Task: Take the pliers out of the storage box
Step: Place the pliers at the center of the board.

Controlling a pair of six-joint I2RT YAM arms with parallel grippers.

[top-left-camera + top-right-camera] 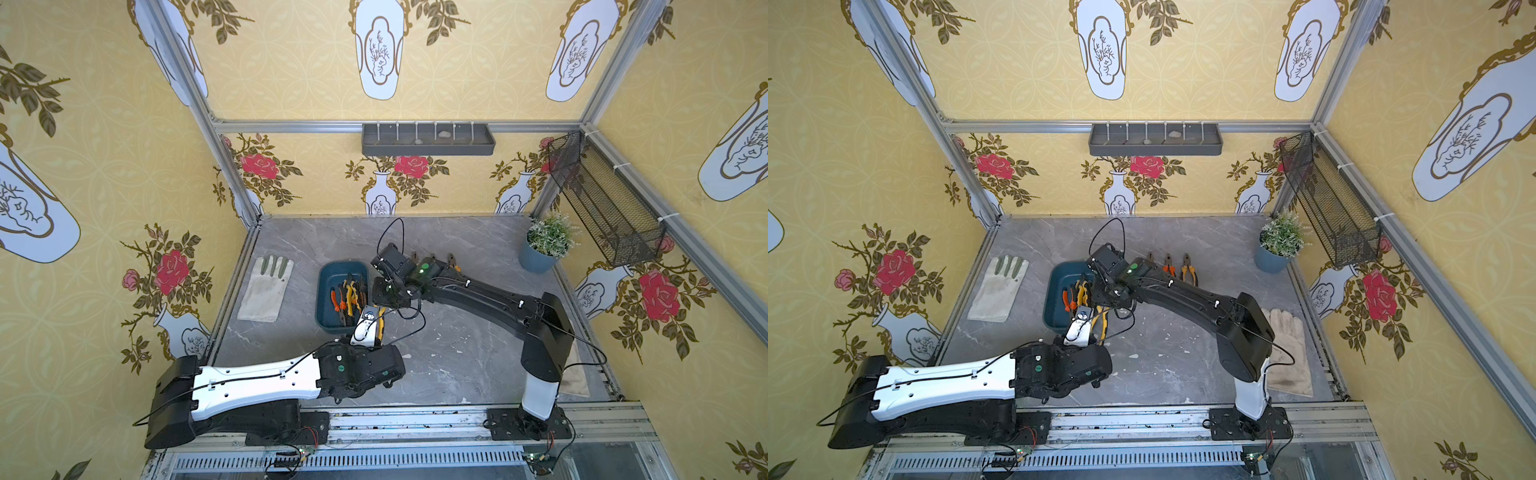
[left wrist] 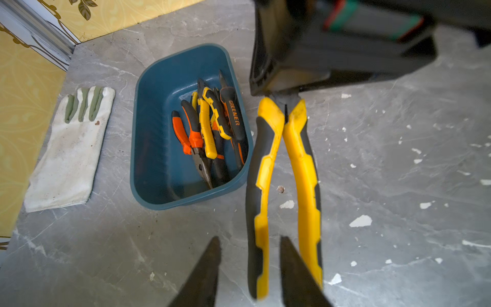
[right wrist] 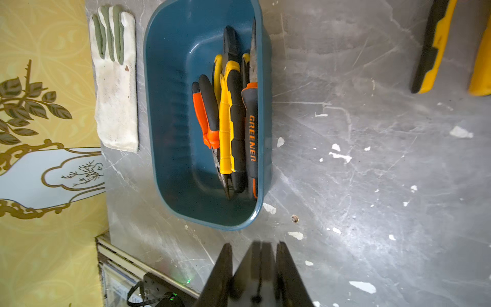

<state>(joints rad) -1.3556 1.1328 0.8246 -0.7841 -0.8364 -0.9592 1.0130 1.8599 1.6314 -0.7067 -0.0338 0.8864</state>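
The teal storage box (image 1: 328,291) sits left of the table's centre and still holds several pliers (image 2: 210,127) with orange or yellow handles, piled along its right side (image 3: 228,119). One yellow-and-black pair (image 2: 289,164) is outside the box, just off its right wall. My right gripper (image 3: 255,247) is shut on this pair's dark metal head. The handles reach toward my left gripper (image 2: 251,244), which is open with one handle lying between its fingers. In both top views the pair (image 1: 380,322) shows between the two wrists. Three more pliers (image 1: 1169,266) lie behind the right arm.
A white work glove (image 1: 266,291) lies left of the box, and a second glove (image 1: 1287,353) lies by the right arm's base. A potted plant (image 1: 544,245) stands at the back right. A grey tray (image 1: 428,139) and a mesh basket (image 1: 602,199) hang on the walls.
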